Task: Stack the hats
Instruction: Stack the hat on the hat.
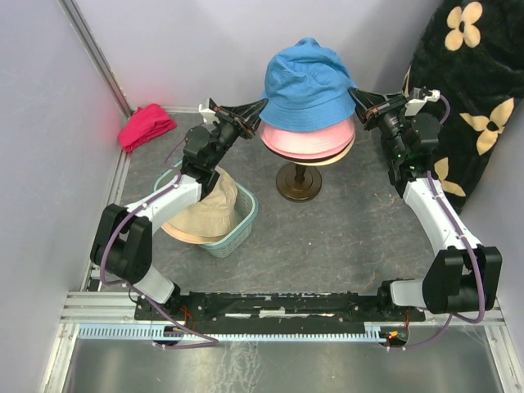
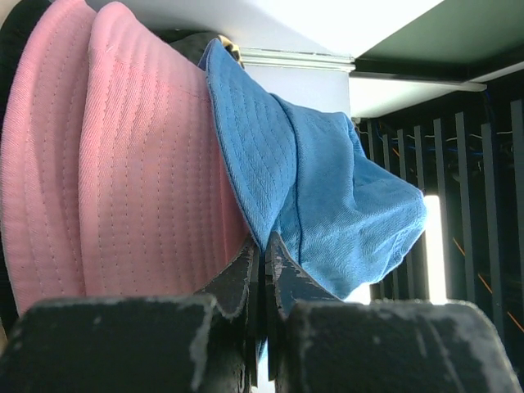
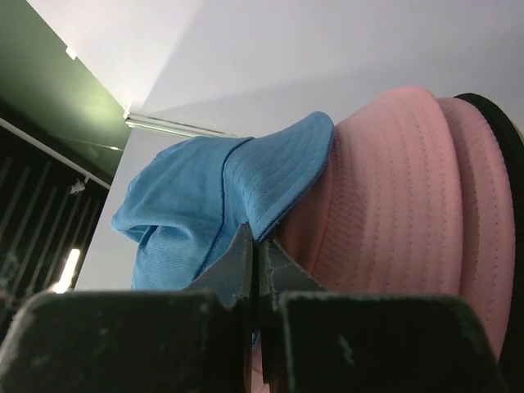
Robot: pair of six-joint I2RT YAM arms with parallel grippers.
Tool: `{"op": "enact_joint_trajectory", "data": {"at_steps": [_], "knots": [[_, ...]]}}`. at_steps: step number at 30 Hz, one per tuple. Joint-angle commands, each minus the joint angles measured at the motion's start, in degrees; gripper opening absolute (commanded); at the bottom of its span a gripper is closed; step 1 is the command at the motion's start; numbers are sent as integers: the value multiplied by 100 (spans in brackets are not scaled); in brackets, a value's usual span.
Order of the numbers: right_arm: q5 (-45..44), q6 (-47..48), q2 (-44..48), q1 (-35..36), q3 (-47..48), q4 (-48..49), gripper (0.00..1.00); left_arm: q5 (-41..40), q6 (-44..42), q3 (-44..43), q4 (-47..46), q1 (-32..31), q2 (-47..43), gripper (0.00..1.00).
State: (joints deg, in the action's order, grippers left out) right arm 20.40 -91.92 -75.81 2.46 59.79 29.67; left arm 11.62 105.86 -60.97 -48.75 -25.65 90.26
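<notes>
Brim of the blue hat (image 1: 307, 86), which sits atop the pink hat (image 1: 304, 141) on the stand (image 1: 298, 182), pinched on opposite sides between the closed jaws of the left gripper (image 1: 263, 104) and the right gripper (image 1: 353, 93); beige hat (image 1: 209, 211) lies in the teal basket (image 1: 246, 223) near the left arm.

Top cam is sitting high behind the arm bases, looking down and forward across the whole desk (image 1: 352, 237); bases are showing along the bottom edge, walls at top. Left wrist cam is riding just behind the left claw (image 2: 262, 254), looking out along its fingers (image 2: 233, 286), rolled sideways, very near the blue hat (image 2: 327, 188) and pink hat (image 2: 123, 164). Right wrist cam is mirroring that behind the right claw (image 3: 255, 246), facing in from the opposite side. All three are sharing the blue brim over the pink one; the wrist cams are seeing it from opposite ends.
</notes>
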Motion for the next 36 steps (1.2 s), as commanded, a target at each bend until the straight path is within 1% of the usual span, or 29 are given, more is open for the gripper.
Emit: {"op": "enact_joint_trajectory", "data": {"at_steps": [1,6,12,15,19,22,28,36], "knots": [[-310,428,-432,-247,-105,-1025,2,-292,-6,287,606,94,-45,3],[-264,730,-670,-246,197,-1371,2,-370,-56,344,705,-5,-45,3],[-178,855,-691,-246,507,-1460,2,-400,-135,184,482,-38,35,3],[-119,745,-681,-246,555,-1254,12,-346,-206,-47,454,-53,115,6],[-116,610,-614,-246,543,-1011,32,-317,-221,-170,402,-51,168,8],[-108,521,-550,-246,601,-871,40,-303,-256,-185,409,-52,169,8],[-239,511,-188,-292,537,-968,50,-247,-321,-249,413,-47,190,8],[-329,400,592,-324,244,-1154,56,-215,-382,-346,386,-59,232,10]]}}
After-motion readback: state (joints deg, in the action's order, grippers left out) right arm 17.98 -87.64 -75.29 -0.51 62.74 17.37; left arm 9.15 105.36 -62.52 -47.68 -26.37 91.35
